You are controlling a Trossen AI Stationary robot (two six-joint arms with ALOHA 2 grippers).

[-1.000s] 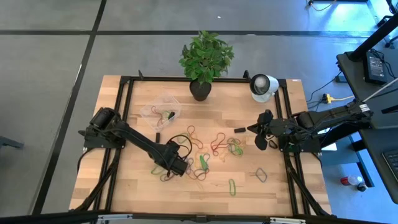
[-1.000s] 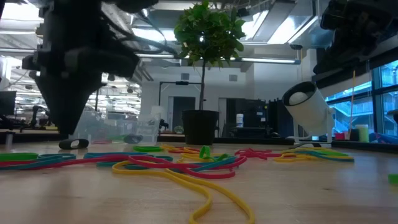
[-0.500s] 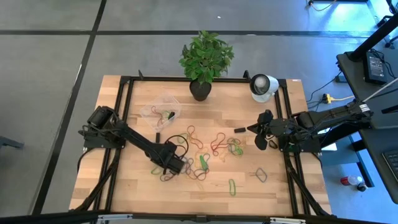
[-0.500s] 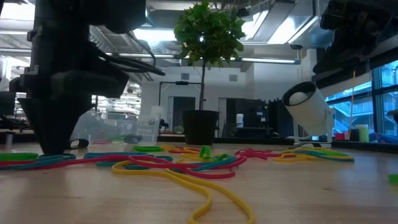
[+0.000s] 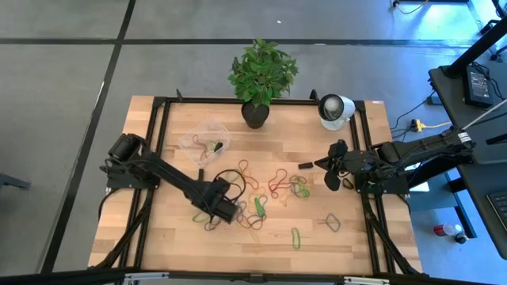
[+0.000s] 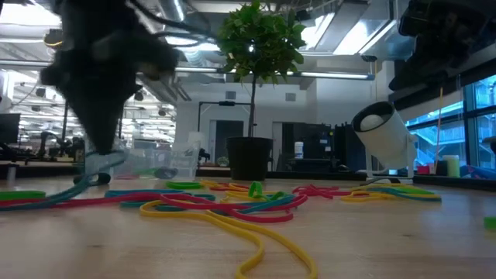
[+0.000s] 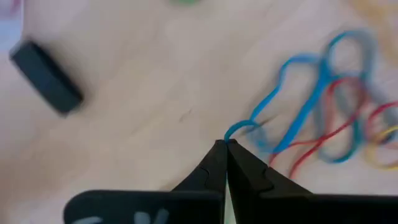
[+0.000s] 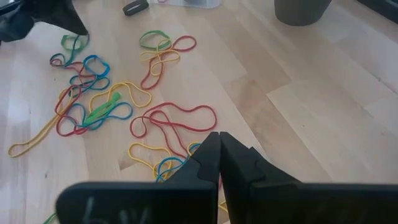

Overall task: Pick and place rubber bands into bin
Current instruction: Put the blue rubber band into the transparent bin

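Note:
Many rubber bands [image 5: 265,190] in red, yellow, green and blue lie loose on the wooden table, in the middle and toward the near edge. The clear bin [image 5: 204,142] stands at the far left, with a few bands in it. My left gripper [image 7: 225,144] points down over the left end of the pile and is shut on a blue rubber band [image 7: 305,93]. It hangs a little above the table [image 6: 99,151]. My right gripper [image 8: 219,140] waits shut above the table's right side [image 5: 331,170], holding nothing. My left gripper pinches the blue band by one end loop [image 7: 237,129], between its two fingertips, coming from above and pointing down. That end is lifted off the wood [image 6: 94,164]. The rest of the band trails down slack onto the table among the other bands.
A potted plant [image 5: 255,115] and a white round device [image 5: 334,109] stand at the far edge. A small black block [image 5: 200,172] lies between the bin and my left gripper, and another [image 5: 305,166] lies near my right gripper. Bare wood shows at the near left.
My left gripper has dropped down onto the table at the left end of the pile and come up again. It has taken hold of a blue band, whose one end is now lifted while the rest stays on the wood.

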